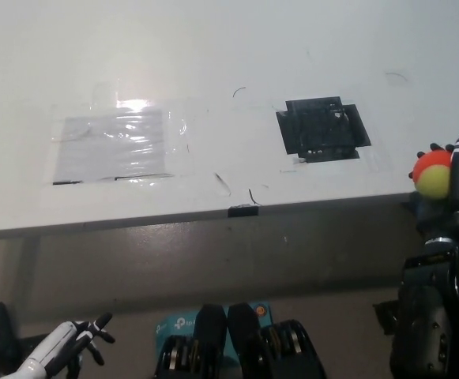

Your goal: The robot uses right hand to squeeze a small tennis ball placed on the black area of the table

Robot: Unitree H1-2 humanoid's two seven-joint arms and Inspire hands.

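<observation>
A small orange-and-yellow ball sits in my black right hand at the table's right front edge, with the fingers curled around it. The hand holds the ball well to the right of the black taped area, which has nothing on it. My black right forearm rises from the bottom right. My white left hand rests low at the bottom left, below the table, fingers slightly apart and holding nothing.
A white table fills the upper picture, its front edge running across the middle. A shiny clear taped sheet lies on the left. A small black tape tab marks the edge. A teal box lies on the floor below.
</observation>
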